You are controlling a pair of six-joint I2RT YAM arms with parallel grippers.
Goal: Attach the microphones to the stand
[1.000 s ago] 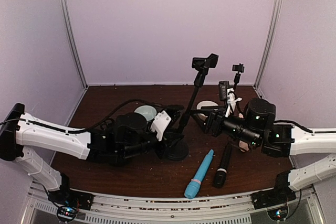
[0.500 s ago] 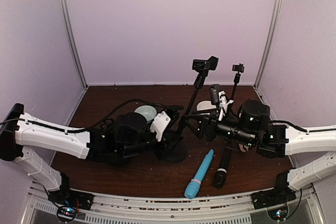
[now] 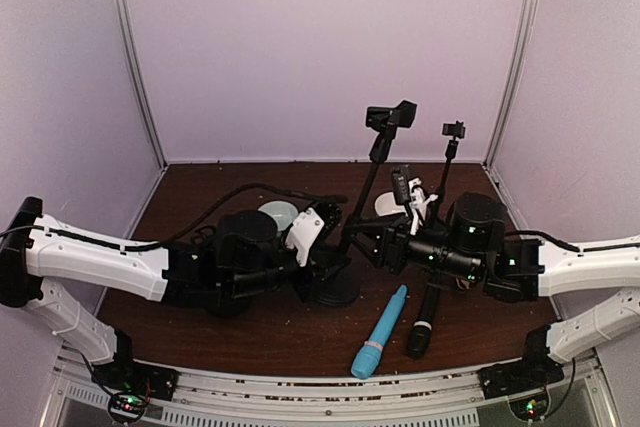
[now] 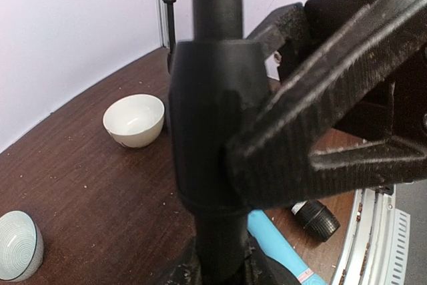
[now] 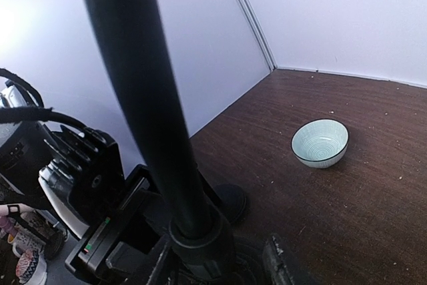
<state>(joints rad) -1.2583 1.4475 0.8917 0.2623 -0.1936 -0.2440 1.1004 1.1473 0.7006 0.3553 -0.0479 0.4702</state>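
Cream bowl [image 4: 134, 120], striped pale-green bowl [image 5: 320, 143] apart on brown table [image 3: 250, 337]

light: soft, even — lilac cast | wrist views: close parts blurred

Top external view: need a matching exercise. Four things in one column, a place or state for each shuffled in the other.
Things
1. light blue microphone
2. black microphone
3. left gripper
4. striped bowl

Places or states
A. upright on the table, behind the left arm
B. lying flat, one end under the right arm
C. shut on the stand, low on its pole
D. lying flat between the stand's base and the other loose microphone

Pairs: 1-D, 2-B, 3-C, 4-A
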